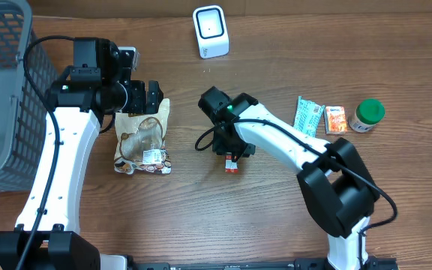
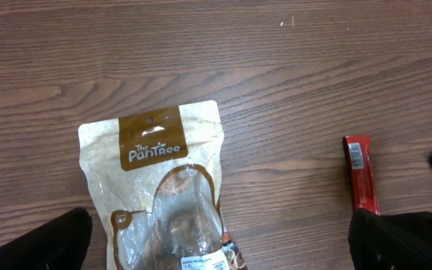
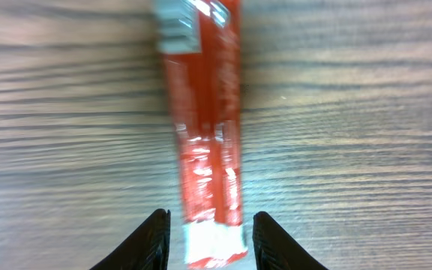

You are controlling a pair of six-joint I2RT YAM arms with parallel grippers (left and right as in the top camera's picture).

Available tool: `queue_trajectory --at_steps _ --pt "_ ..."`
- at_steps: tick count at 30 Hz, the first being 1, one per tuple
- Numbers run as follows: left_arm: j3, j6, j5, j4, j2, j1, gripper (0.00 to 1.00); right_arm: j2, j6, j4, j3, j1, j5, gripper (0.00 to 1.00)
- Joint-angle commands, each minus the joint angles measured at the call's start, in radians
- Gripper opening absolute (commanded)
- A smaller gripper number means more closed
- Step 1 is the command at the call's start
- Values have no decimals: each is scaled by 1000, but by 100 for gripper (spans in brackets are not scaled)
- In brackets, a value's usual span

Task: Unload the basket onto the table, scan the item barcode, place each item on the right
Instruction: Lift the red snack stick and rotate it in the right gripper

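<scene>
A slim red snack bar (image 1: 232, 164) lies flat on the wooden table, with a white barcode patch (image 2: 356, 154) near one end. My right gripper (image 1: 229, 150) hangs just over it. In the right wrist view the bar (image 3: 201, 135) runs between the two fingers of the right gripper (image 3: 210, 217), which is open with a gap on each side. The white scanner (image 1: 211, 31) stands at the back centre. My left gripper (image 1: 154, 96) is wide open above a brown-and-clear snack bag (image 2: 156, 165), and the left gripper (image 2: 220, 240) holds nothing.
A grey mesh basket (image 1: 6, 105) fills the left edge. To the right lie a green packet (image 1: 307, 115), a small orange box (image 1: 336, 120) and a green-lidded jar (image 1: 367, 115). The snack bag (image 1: 144, 142) lies left of the red bar.
</scene>
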Motion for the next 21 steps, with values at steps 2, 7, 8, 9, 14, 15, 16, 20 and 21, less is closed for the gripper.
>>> queue_trajectory --at_steps 2,7,8,9,14,15,16,20,21 --pt "8 -10 9 4 9 0 100 -58 -27 -9 23 19 -5 36" --pt "8 -10 9 4 9 0 100 -45 -47 18 -16 52 -4 36" --pt "8 -10 9 4 9 0 100 -41 -56 30 -25 58 -4 36" --pt "8 -10 9 4 9 0 100 -35 -57 37 -33 64 4 36" --pt "8 -10 9 4 9 0 100 -26 -57 40 -57 74 63 36" --pt "8 -10 9 4 9 0 100 -26 -57 39 -59 74 76 37" --pt "8 -10 9 4 9 0 100 -26 -57 40 -61 74 86 37" --pt "8 -10 9 4 9 0 100 -25 -57 40 -62 75 85 37" --pt "8 -10 9 4 9 0 100 -25 -57 40 -62 75 85 37"
